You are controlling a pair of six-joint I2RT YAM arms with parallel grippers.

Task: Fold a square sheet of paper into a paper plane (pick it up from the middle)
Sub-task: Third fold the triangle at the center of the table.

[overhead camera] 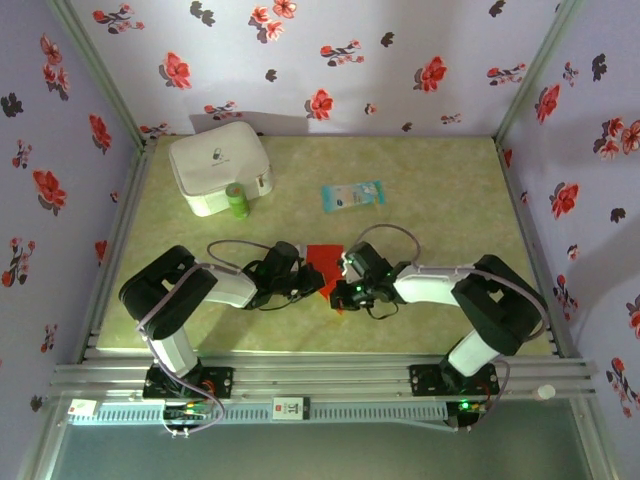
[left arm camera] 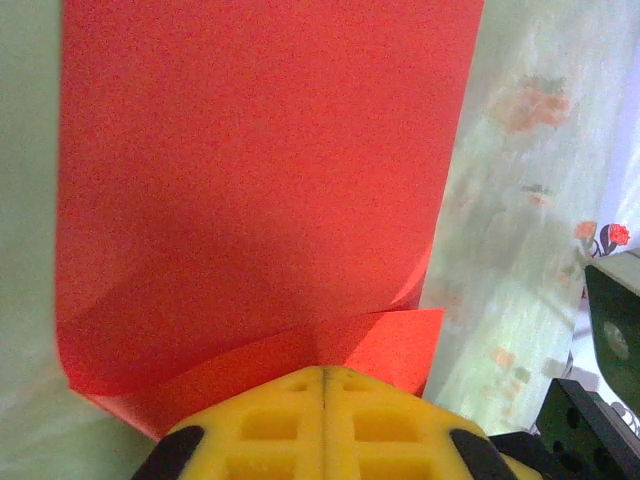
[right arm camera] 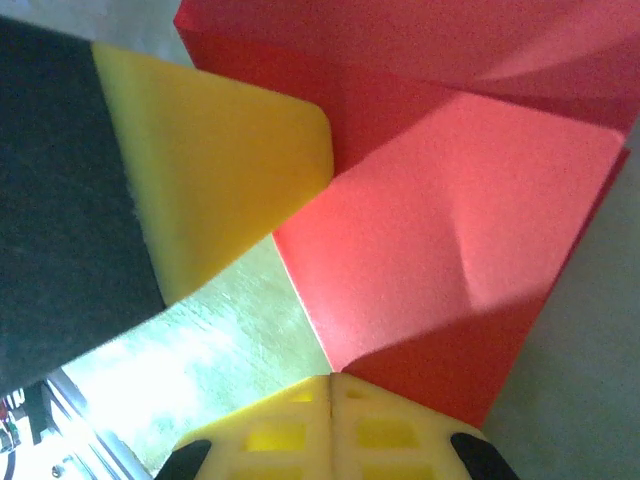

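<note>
Top cam first: the square sheet of paper (overhead camera: 325, 258) is mid-table (overhead camera: 450, 240), right between my two arms and just in front of them. The left gripper (overhead camera: 311, 279) comes at it from the left and the right gripper (overhead camera: 345, 270) from the right, both tips at the red. Further back there's a white case (overhead camera: 215, 165) with a small green thing (overhead camera: 237, 200) touching its front, plus a pale blue packet (overhead camera: 352, 194) off on its own. All of that is well apart from the paper.

Left wrist cam: the yellow fingers (left arm camera: 280, 420) are pressed flat together. A folded flap along the paper's (left arm camera: 260, 180) near edge runs right into the seam, so it looks pinched there. The rest of the sheet lies flat in front of the lens.

Right wrist cam: same deal. The fingers (right arm camera: 380, 430) are closed tight with a corner of the paper (right arm camera: 450, 230) caught at the tip. The sheet has a crease across it, and the left arm's yellow finger (right arm camera: 210, 160) is up against it at top left.
</note>
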